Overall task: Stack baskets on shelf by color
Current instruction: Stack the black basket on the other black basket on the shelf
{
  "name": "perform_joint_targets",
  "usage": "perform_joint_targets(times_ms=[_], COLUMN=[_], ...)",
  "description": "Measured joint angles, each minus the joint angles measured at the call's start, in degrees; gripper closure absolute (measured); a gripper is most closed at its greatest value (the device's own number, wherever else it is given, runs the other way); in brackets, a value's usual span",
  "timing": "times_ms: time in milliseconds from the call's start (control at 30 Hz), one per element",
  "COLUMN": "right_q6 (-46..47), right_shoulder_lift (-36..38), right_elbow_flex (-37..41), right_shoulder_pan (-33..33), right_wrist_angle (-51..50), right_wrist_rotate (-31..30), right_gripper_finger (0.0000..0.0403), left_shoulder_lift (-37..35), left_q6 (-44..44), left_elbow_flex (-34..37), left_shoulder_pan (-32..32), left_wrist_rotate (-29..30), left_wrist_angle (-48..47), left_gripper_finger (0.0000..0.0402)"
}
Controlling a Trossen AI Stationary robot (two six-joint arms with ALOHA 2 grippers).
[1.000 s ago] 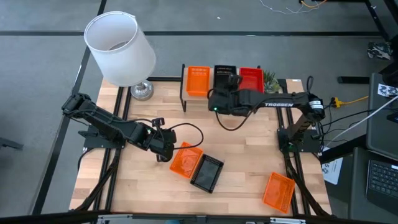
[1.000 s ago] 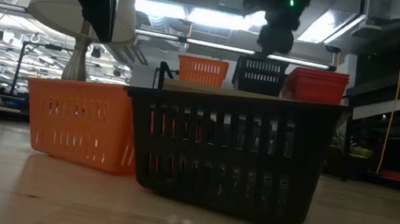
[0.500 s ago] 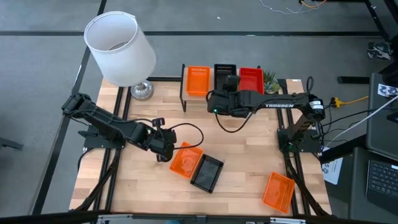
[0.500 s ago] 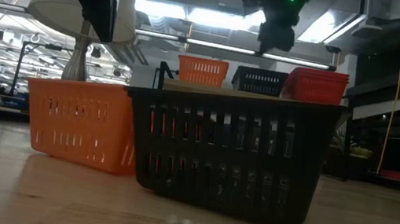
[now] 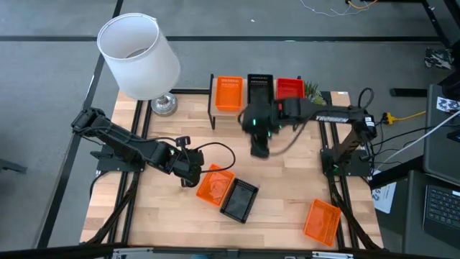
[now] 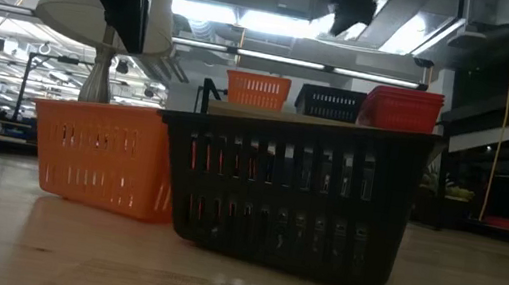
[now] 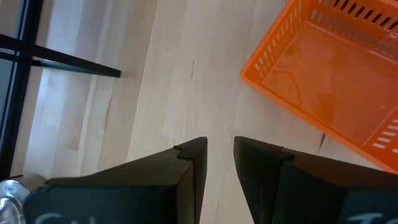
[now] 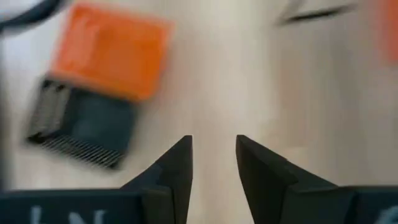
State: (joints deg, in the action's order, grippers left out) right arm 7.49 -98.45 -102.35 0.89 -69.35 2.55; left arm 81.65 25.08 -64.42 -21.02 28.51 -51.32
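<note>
On the shelf (image 6: 239,110) at the table's far edge stand an orange basket (image 5: 228,93), a black basket (image 5: 260,85) and a red basket (image 5: 290,88), side by side. On the tabletop lie an orange basket (image 5: 214,185) with a black basket (image 5: 239,200) against it, and another orange basket (image 5: 321,220) near the right corner. My left gripper (image 5: 190,173) is open, just left of the middle orange basket (image 7: 329,93). My right gripper (image 5: 259,147) is open, in the air near the table's middle, looking down on those two baskets (image 8: 84,127).
A lamp with a white shade (image 5: 138,56) and metal base (image 5: 164,105) stands at the far left corner. A small plant (image 5: 312,92) sits right of the shelf. Bare wood lies between the shelf and the middle baskets.
My right gripper lowered the black basket onto the shelf, then came away from it, swinging toward the table's middle and near side. The black basket stays on the shelf between the orange and red ones. My left arm has kept still.
</note>
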Motion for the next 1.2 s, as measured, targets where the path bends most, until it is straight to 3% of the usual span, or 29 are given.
perform_joint_targets(times_ms=[200, 300, 500, 600, 767, 1200], right_q6=[12.32, 19.13, 23.11, 25.19, 29.45, 35.69], right_shoulder_lift=[-0.02, -0.09, -0.09, -0.09, -0.09, -0.09], right_elbow_flex=[9.05, 14.02, 22.55, 26.54, 30.76, 41.35], right_shoulder_pan=[-11.36, -16.57, -23.11, -25.33, -26.71, -26.74], right_wrist_angle=[3.37, 12.22, 31.18, 39.69, 40.1, 48.02], right_wrist_rotate=[-7.02, -8.2, -9.8, -12.19, -20.91, -22.64], right_gripper_finger=[0.0279, 0.0279, 0.0279, 0.0279, 0.0279, 0.0279], left_shoulder_lift=[0.0, 0.0, 0.0, 0.0, 0.0, 0.0], left_q6=[0.03, 0.02, 0.03, 0.03, 0.2, 0.29], left_elbow_flex=[0.0, 0.0, 0.0, 0.0, 0.0, 0.0], left_shoulder_pan=[0.0, 0.0, 0.0, 0.0, 0.0, 0.0], left_wrist_rotate=[0.0, -0.02, 0.0, 0.0, 0.0, 0.0], left_wrist_angle=[-0.01, -0.03, -0.01, -0.01, -0.03, -0.01], left_gripper_finger=[0.0329, 0.0329, 0.0329, 0.0329, 0.0329, 0.0329])
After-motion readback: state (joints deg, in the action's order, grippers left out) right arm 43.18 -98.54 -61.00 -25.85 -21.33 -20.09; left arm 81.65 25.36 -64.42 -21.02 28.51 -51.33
